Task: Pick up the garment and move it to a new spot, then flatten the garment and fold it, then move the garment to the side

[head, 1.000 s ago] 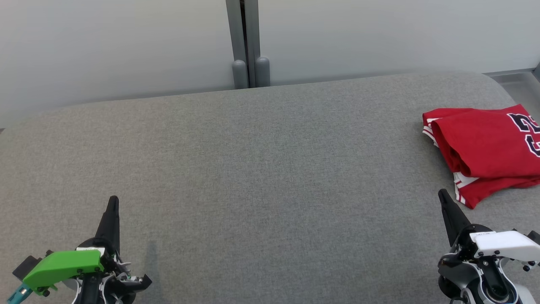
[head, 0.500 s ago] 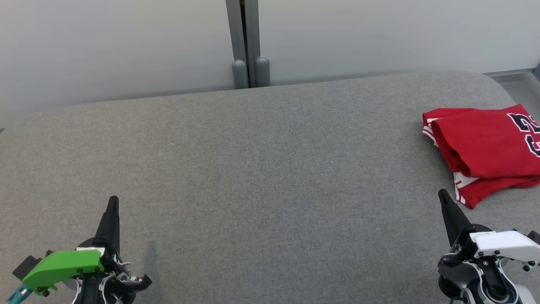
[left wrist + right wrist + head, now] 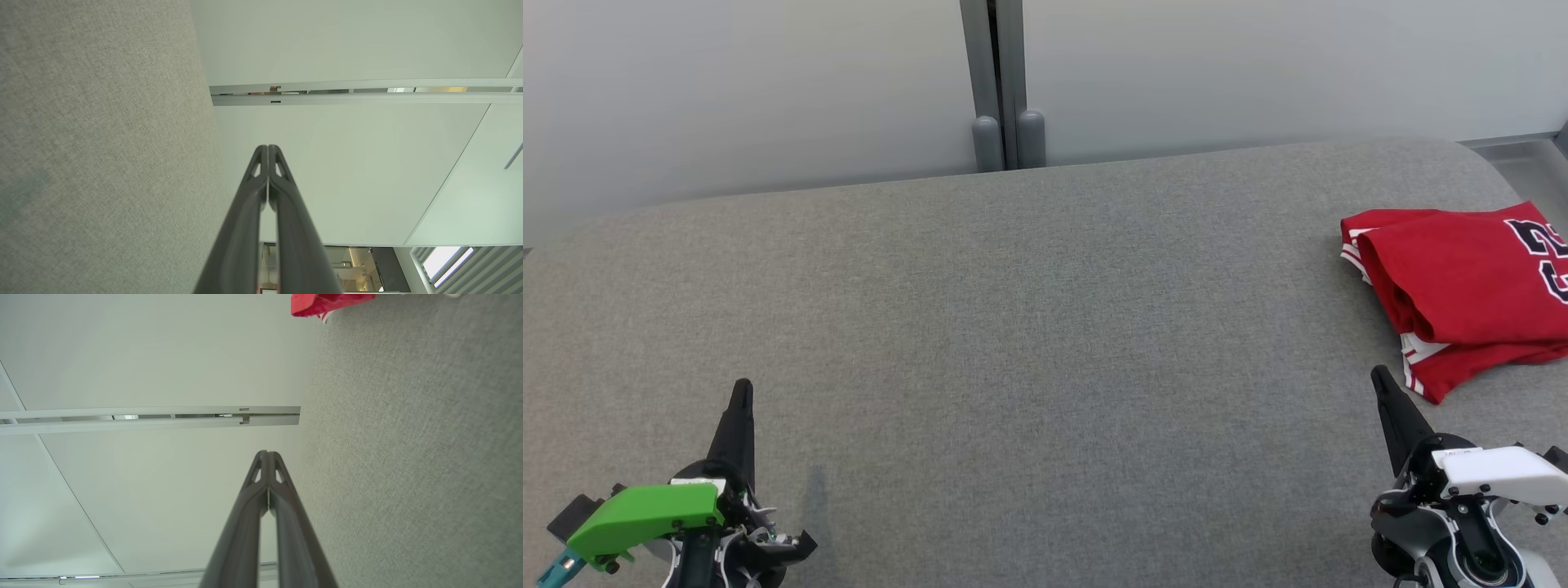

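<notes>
- Left pincer (image 3: 742, 389) is pressed together and empty, at the near left of the grey counter (image 3: 1029, 327).
- Right pincer (image 3: 1379, 376) is pressed together too, and empty.
- Folded garment (image 3: 1454, 286) lies on the counter's right side, near the right pincer but not touching it.

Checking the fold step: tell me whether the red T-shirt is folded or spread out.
Folded. The garment lies as a compact doubled stack on the gray surface, layered edges showing.

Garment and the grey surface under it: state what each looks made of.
Garment: soft matte red cloth, probably cotton jersey; it slumps in limp folds. Grey surface: matte woven fabric, likely upholstery over padding; fine flecked weave, rounded edge.
</notes>
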Robot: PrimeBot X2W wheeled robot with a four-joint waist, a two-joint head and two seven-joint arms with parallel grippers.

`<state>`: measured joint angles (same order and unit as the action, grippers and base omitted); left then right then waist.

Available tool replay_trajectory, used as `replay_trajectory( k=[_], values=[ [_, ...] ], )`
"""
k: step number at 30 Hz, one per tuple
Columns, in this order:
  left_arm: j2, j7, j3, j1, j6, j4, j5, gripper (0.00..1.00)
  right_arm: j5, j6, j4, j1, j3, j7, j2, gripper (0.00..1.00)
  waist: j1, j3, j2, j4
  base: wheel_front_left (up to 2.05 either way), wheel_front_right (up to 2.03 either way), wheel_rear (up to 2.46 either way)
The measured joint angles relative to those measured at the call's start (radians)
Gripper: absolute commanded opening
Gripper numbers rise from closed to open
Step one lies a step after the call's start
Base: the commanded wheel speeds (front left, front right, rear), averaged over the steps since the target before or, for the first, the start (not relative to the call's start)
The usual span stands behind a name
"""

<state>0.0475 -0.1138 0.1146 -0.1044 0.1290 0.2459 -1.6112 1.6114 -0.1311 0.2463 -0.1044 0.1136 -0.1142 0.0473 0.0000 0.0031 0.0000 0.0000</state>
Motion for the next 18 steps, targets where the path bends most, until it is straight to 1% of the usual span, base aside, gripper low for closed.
replay_trajectory(
  k=[18],
  values=[
    [0.000, -0.001, 0.000, 0.000, 0.000, 0.000, 0.000, 0.00, 0.000, 0.000, 0.000, 0.000, 0.000, 0.000, 0.000, 0.00, 0.0000, 0.000, 0.0000, 0.000, 0.00, 0.00, 0.00]
  ],
)
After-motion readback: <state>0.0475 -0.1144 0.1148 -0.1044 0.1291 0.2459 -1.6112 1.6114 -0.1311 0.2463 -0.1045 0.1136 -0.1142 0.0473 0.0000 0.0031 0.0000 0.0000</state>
